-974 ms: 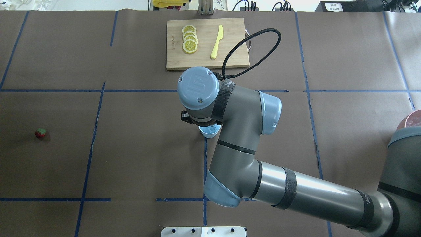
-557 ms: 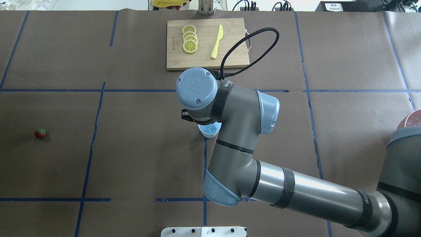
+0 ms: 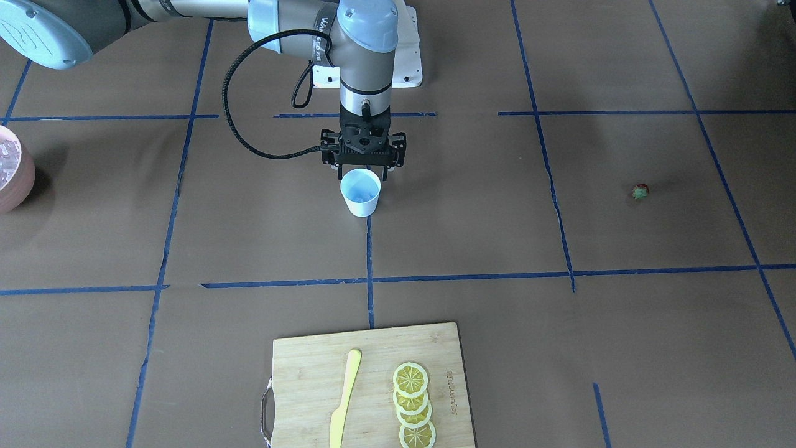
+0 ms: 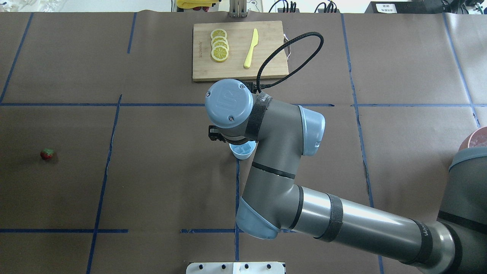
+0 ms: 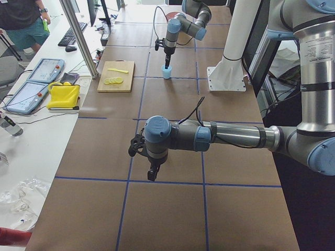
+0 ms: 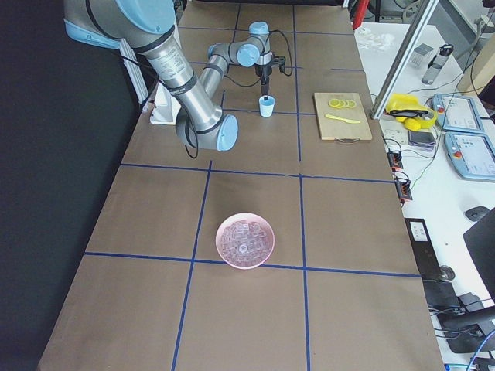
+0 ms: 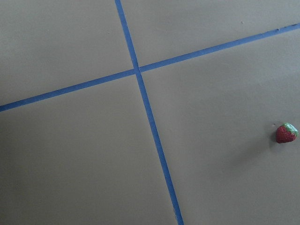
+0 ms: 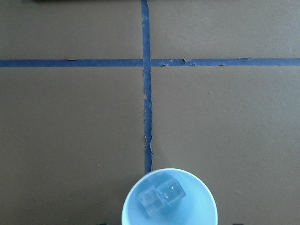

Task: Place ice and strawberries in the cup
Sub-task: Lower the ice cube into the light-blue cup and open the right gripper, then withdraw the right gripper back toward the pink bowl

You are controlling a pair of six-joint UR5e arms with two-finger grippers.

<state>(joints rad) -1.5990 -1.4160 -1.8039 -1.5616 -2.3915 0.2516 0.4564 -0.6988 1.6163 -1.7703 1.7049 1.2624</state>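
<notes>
my right pincer (image 3: 363, 167) hangs wide and empty over the small white paper cup (image 3: 360, 194), blue inside, poised to drop straight in, two clear ice cubes (image 8: 163, 197) lying there; the tiny red strawberry (image 4: 47, 153) sits far off at its nine o'clock.

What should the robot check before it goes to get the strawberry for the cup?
1. Ice in the cup: ok, two ice cubes lie inside.
2. Cup standing upright: ok.
3. Right gripper empty: ok, its jaws are open just above the cup.
4. Strawberry in the cup: not ok, it lies alone on the table, far out on the robot's left.
5. Left gripper jaws open for grabbing: cannot tell, only the side view shows them.
6. Strawberry in sight of the left wrist camera: ok, but only at the picture's right edge.
</notes>
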